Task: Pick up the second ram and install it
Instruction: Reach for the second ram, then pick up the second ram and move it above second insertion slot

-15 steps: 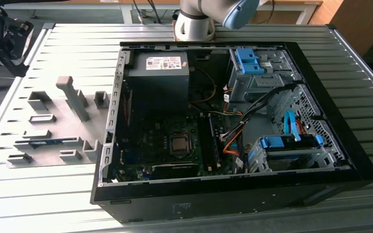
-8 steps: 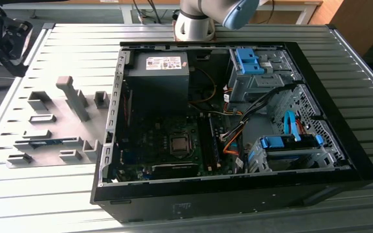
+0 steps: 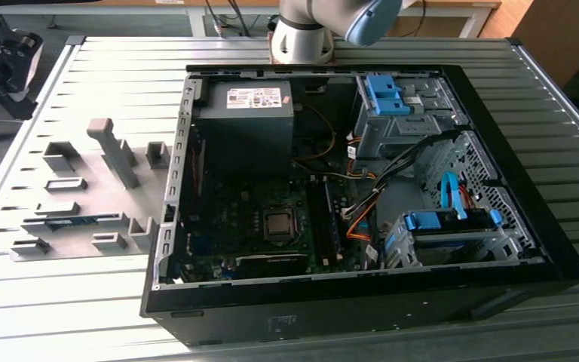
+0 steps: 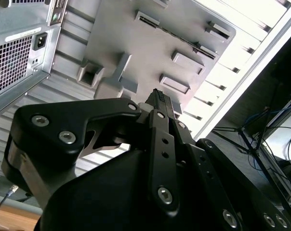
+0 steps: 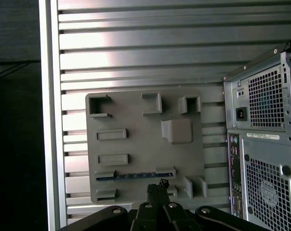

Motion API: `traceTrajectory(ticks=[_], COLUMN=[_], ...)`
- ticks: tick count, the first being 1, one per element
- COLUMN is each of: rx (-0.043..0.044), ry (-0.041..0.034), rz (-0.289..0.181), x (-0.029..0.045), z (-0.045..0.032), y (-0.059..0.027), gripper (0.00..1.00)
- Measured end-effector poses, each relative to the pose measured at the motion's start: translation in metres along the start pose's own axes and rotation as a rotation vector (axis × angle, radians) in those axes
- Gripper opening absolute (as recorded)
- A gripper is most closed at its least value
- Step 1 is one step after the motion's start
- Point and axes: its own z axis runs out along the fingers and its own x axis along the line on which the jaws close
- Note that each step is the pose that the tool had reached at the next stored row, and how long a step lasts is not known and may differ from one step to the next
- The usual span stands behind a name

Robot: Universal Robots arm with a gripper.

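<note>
One second ram (image 5: 136,175) is seen in the first wrist view, standing on edge between two end blocks on the single gray holder plate (image 5: 136,144). In the exterior view it sits low at the exterior view's left. Roughly a dozen raised blocks are counted on that plate, one partly hidden behind the fingers. One open computer case (image 3: 531,249) is set on the slatted table (image 3: 58,317), with two blue drive caddies inside. Whether a stick is seated in the dark memory slots (image 3: 320,219) cannot be made out. The arm (image 3: 310,30) is cut off by the frame's upper edge. The gripper (image 5: 157,185) is held above the plate, apart from the ram, its fingers drawn together with nothing between them.
</note>
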Motion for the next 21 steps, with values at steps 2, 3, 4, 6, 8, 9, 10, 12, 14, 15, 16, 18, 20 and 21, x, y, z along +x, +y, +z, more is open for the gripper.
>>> traceTrajectory(ticks=[2, 3, 4, 6, 8, 9, 10, 12, 14, 15, 16, 18, 20, 21], rx=[0.0001, 0.0000, 0.0000, 0.0001, 0.0001, 0.0000, 0.0001, 0.0000, 0.0000, 0.0000, 0.0000, 0.0000, 0.0000, 0.0000], ry=[0.0000, 0.0000, 0.0000, 0.0000, 0.0000, 0.0000, 0.0000, 0.0000, 0.0000, 0.0000, 0.0000, 0.0000, 0.0000, 0.0000], rz=[0.000, 0.000, 0.000, 0.000, 0.000, 0.000, 0.000, 0.000, 0.000, 0.000, 0.000, 0.000, 0.000, 0.000], x=[0.0021, 0.0033, 0.0043, 0.0061, 0.0072, 0.0072, 0.0100, 0.0127, 0.0128, 0.0128, 0.0129, 0.0130, 0.0131, 0.0131], z=[-0.0001, -0.0001, -0.0001, -0.0002, -0.0002, -0.0002, -0.0003, -0.0003, -0.0004, -0.0004, -0.0004, -0.0004, -0.0004, -0.0004], y=[-0.0002, -0.0003, -0.0004, -0.0005, -0.0006, -0.0006, -0.0008, -0.0010, -0.0010, -0.0010, -0.0010, -0.0010, -0.0010, -0.0010], gripper=[0.11, 0.11, 0.11, 0.11, 0.11, 0.11, 0.11, 0.11, 0.11, 0.11, 0.11, 0.11, 0.11, 0.11])
